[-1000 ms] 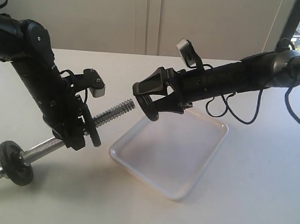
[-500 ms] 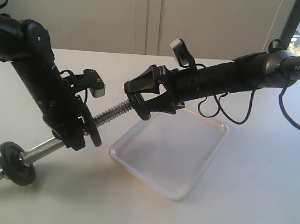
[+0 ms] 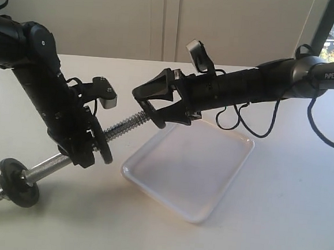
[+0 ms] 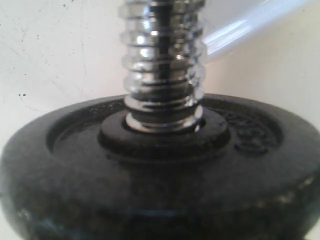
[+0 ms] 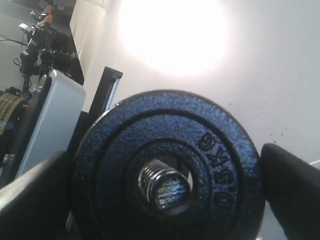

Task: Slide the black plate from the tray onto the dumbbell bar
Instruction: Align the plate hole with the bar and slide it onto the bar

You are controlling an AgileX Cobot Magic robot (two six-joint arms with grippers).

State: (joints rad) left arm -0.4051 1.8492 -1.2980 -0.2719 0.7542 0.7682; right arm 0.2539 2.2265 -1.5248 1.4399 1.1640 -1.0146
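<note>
My right gripper [image 3: 152, 107] is shut on the black plate [image 3: 155, 116], held edge-on above the white tray [image 3: 233, 165]. In the right wrist view the plate [image 5: 220, 150], marked 0.5 KG, sits between the two fingers [image 5: 292, 185], and the threaded tip of the dumbbell bar [image 5: 166, 189] pokes through its centre hole. My left gripper [image 3: 84, 150] is shut on the tilted chrome bar [image 3: 126, 125] at its middle. A duller disc [image 3: 103, 145] sits on the bar just beyond that grip. It fills the left wrist view [image 4: 160, 175] and hides the left fingers there.
Another dark disc [image 3: 18, 181] sits on the bar's low end near the table's front left. The tray holds nothing. Cables [image 3: 259, 123] hang under the right arm above the tray's far side.
My right gripper has carried the black plate leftward, from clear of the bar's raised end to over its threaded tip. The left arm and bar have stayed put.
</note>
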